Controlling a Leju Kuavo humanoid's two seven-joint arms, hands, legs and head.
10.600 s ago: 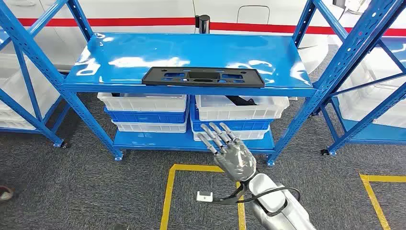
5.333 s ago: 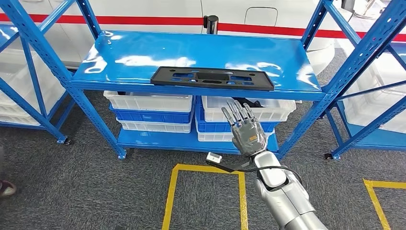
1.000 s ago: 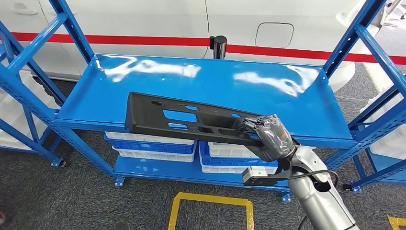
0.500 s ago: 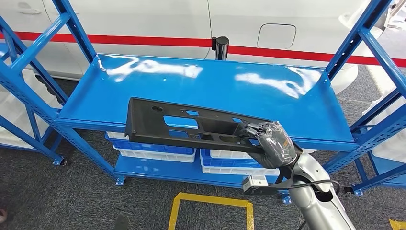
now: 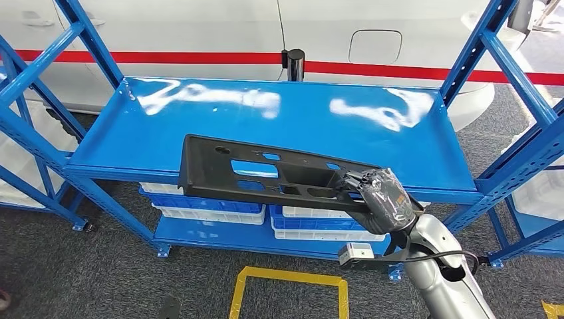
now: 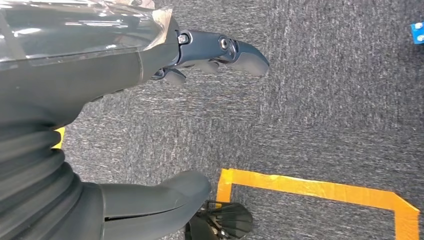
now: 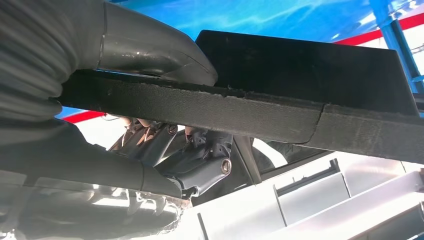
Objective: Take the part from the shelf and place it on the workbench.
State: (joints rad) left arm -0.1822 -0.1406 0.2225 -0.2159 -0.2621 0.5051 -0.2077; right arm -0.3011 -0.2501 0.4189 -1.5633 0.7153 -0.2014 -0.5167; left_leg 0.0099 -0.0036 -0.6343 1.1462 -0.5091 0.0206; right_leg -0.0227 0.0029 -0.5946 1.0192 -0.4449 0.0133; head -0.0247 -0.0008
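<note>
Gleaming blue metal shelf behind; right hand clamping one end of long black plastic part, hovering off shelf's front edge. Left hand hanging empty, fingers apart. Long overhang possibly levering loose, snagging upright.

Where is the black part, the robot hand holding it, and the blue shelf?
black part [image 5: 226, 169], head view, on its flat left half.
right robot hand [image 5: 382, 193], head view, on its back.
blue shelf [image 5: 219, 123], head view, on bare top.
</note>
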